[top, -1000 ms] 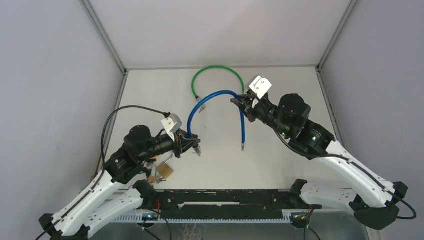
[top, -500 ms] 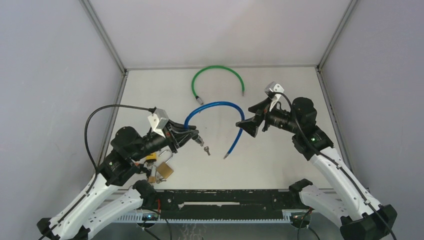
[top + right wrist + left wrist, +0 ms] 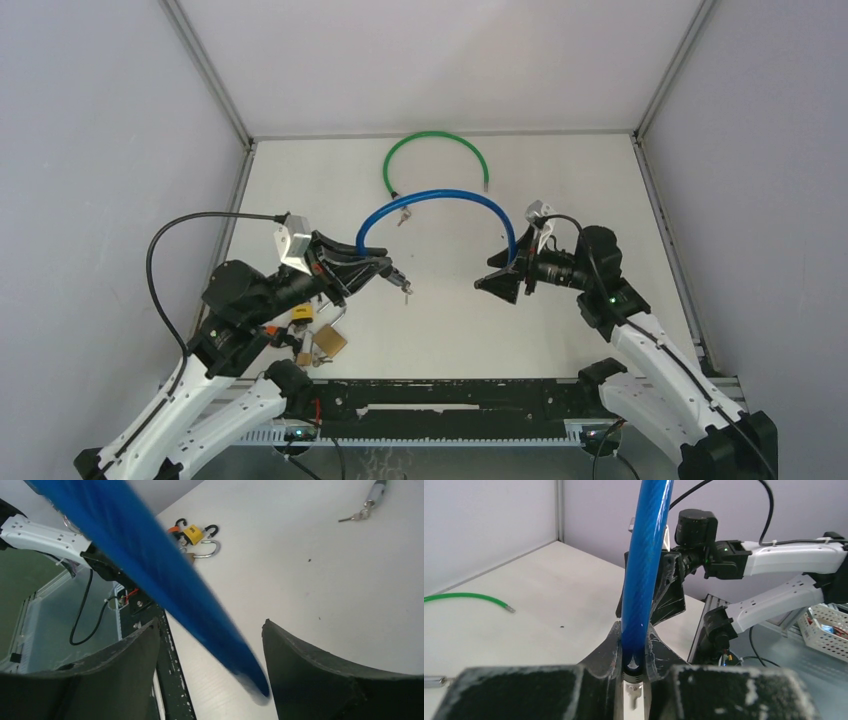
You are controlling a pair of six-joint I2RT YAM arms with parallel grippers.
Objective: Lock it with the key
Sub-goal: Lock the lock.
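A blue cable lock [image 3: 440, 197] arches above the table between both arms. My left gripper [image 3: 385, 268] is shut on its metal-capped end [image 3: 633, 672]. From that end a small key [image 3: 407, 290] hangs down; in the left wrist view the key [image 3: 634, 694] shows blurred between the fingers. My right gripper [image 3: 497, 283] stands open, with the cable's other end [image 3: 247, 677] between its fingers [image 3: 300, 660], not clamped. The blue cable [image 3: 150, 565] crosses the right wrist view blurred.
A green cable lock [image 3: 435, 138] lies at the back, its metal end with keys [image 3: 402, 214] near the blue arc. A yellow padlock [image 3: 194, 534] and brass padlock [image 3: 328, 342] lie by the left arm's base. A black rail [image 3: 450, 395] runs along the near edge.
My right gripper let go of the top of the blue cable, opened and came down toward the near side, round the cable's free end. My left arm rose, still gripping.
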